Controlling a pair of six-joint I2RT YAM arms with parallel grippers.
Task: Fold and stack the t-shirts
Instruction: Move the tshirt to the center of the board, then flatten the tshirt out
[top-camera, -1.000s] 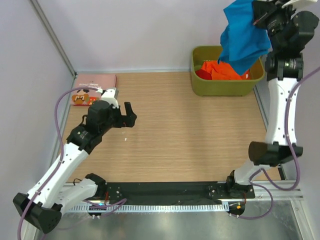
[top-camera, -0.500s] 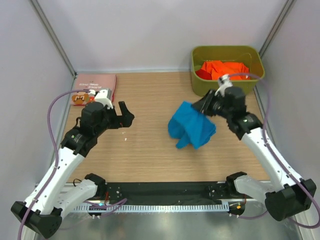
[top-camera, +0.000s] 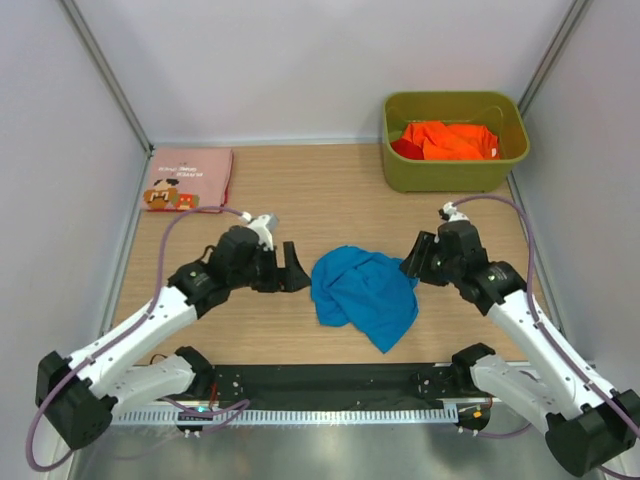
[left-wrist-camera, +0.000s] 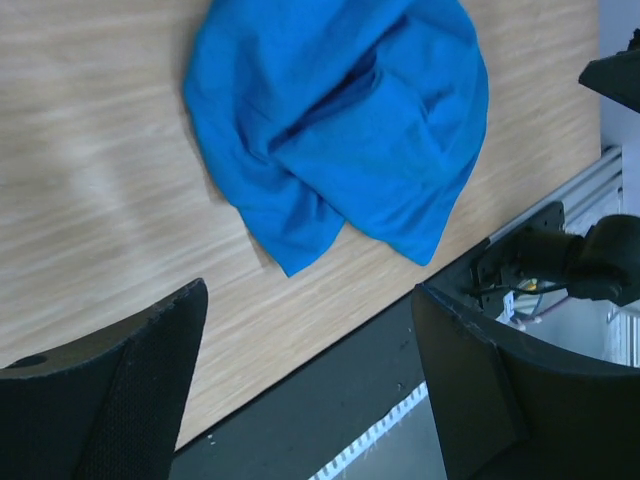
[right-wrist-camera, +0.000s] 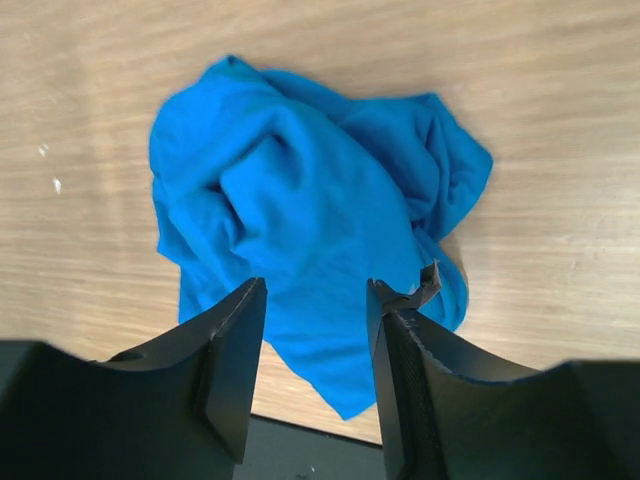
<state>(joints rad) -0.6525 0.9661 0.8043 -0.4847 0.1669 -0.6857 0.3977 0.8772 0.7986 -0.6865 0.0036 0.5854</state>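
Now the blue t-shirt lies crumpled on the counter, just dropped by my right jaws, which hang parted and empty above it. My left jaws, spread wide, have moved in beside its left edge. Flattening comes next, I judge.

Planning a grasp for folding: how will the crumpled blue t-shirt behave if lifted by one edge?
Probably floppy: the blue t-shirt lies in a crumpled heap of soft folds, so it should drape from a pinched edge. Likely light, being thin cloth. Pushed, it would probably bunch on the table rather than slide whole.
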